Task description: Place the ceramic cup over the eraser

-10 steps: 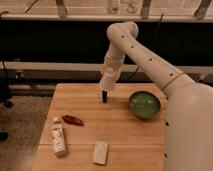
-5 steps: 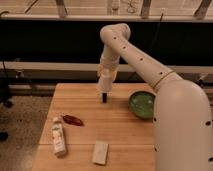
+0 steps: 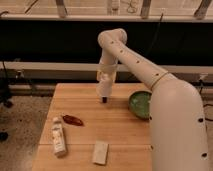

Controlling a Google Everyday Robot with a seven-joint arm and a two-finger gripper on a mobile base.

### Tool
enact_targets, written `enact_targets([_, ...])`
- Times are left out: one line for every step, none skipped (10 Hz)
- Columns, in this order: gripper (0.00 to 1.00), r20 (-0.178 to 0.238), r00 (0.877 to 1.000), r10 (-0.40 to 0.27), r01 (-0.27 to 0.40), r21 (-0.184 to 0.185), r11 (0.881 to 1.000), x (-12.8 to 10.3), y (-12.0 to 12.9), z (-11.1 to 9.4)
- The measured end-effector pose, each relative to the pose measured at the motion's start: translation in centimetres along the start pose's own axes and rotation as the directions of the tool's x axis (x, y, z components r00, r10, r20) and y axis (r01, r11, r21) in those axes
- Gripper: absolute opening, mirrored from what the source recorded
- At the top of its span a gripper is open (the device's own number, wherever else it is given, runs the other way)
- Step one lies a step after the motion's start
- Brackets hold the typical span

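- At the rear centre of the wooden table, the gripper points straight down; it is clenched.
- Ceramic cup: white form at the gripper's lower end, hard to separate from the white arm.
- Eraser: dark block directly beneath, on the tabletop.
- Green bowl: right of the eraser.
- Dark red glossy object, clear bottle (label unreadable) and pale flat block: front left.
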Motion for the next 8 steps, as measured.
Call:
enact_targets([0.00,0.010,1.000,-0.010,0.010,0.007,1.000,-0.2,-0.3,0.9])
enact_targets([0.02,0.018,1.000,-0.015,0.015,0.009,1.000,-0.3,-0.4,1.6])
enact_targets([0.10,0.025,0.999,-0.019,0.019,0.007,1.000,-0.3,-0.5,2.3])
enact_targets([0.19,0.033,0.999,-0.023,0.023,0.003,1.000,-0.3,-0.5,3.3])
enact_targets([0.31,0.040,0.999,-0.027,0.027,-0.005,1.000,-0.3,-0.5,4.3])
enact_targets([0.42,0.047,0.998,-0.029,0.030,-0.012,0.999,-0.3,-0.5,5.2])
enact_targets([0.50,0.050,0.998,-0.029,0.029,-0.014,0.999,-0.2,-0.5,5.6])
enact_targets([0.62,0.054,0.998,-0.027,0.028,-0.018,0.999,-0.1,-0.4,6.0])
